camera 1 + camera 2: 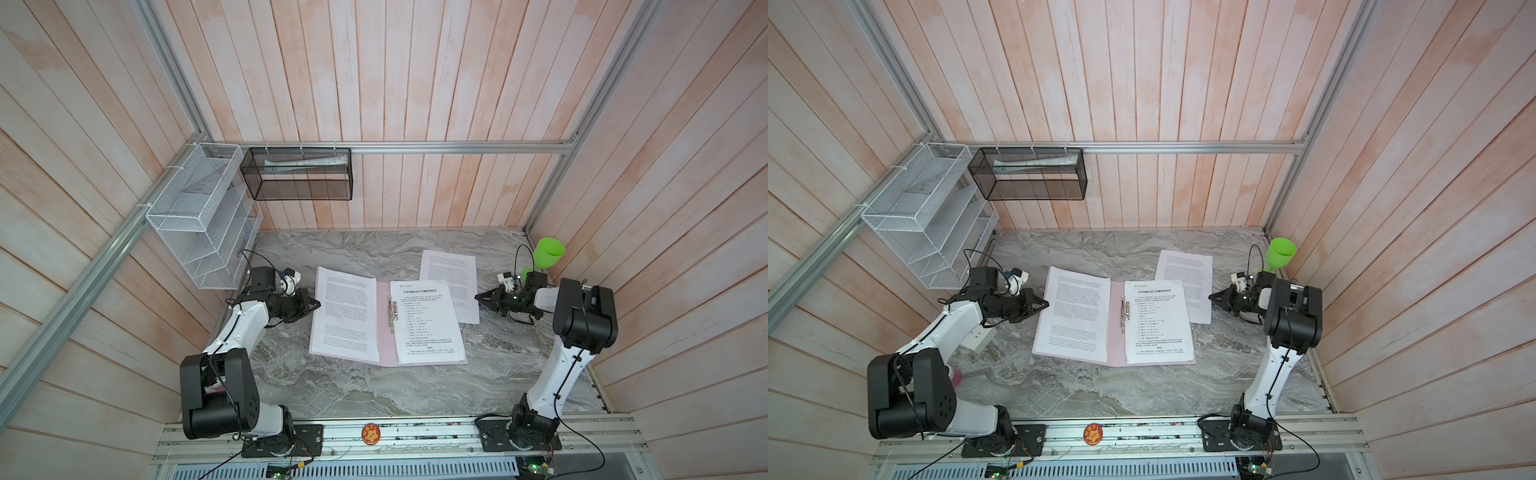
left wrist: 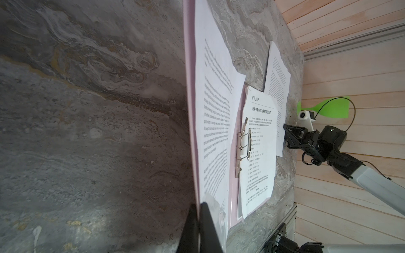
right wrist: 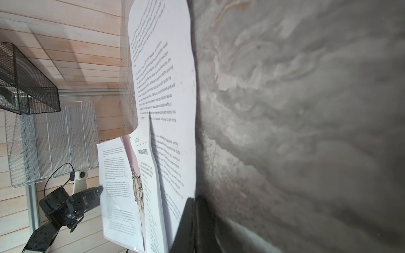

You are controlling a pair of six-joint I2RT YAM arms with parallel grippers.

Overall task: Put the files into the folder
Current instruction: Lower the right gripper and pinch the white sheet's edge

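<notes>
The folder (image 1: pixel 384 338) is matt pink card, its clip (image 1: pixel 391 311) shiny metal. The sheets (image 1: pixel 428 320) are matt paper. The ten-o'clock rack (image 1: pixel 195 232) is wire mesh.

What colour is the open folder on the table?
Pale pink. The folder shows best in a top view.

We note a grey marble-patterned tabletop (image 1: pixel 374 386) under the left pincer (image 1: pixel 318 304) and the right pincer (image 1: pixel 477 296), enclosed by pale pink plank walls (image 1: pixel 415 83). Beyond the left pincer, a white mesh rack (image 1: pixel 195 216) and a black mesh basket (image 1: pixel 297 174) hang from aluminium rails (image 1: pixel 457 147). One side wall (image 1: pixel 665 249) stands near the right pincer, on its outer side. Lighting is soft and even.
</notes>
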